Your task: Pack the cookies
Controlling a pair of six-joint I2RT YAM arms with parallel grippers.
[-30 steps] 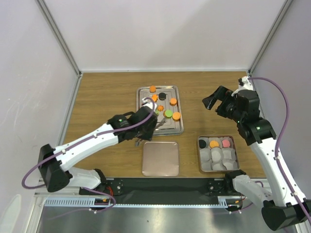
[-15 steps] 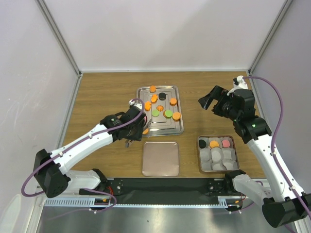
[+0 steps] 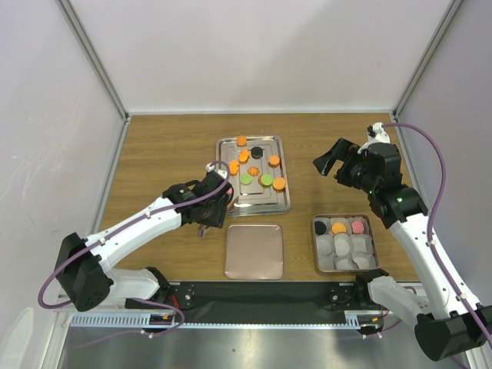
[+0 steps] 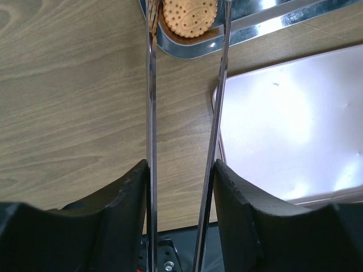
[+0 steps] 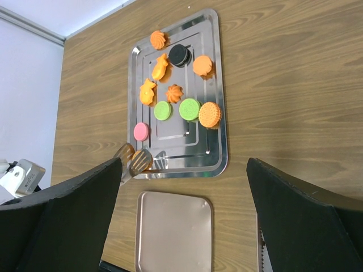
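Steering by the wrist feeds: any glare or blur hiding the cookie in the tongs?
Left wrist: glare whitens the square lid and streaks the tray rim; the cookie between the tongs is sharp but cropped at the top. Right wrist: evenly lit and sharp, only its own dark jaws look soft.

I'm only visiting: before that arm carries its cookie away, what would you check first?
1. Cookie between the tips of the tongs: ok.
2. Left gripper clamped on the tongs: ok.
3. Cookie lifted clear of the tray rim: cannot tell.
4. Free paper cups in the box: ok, three filled.
5. Right gripper open and empty: ok.
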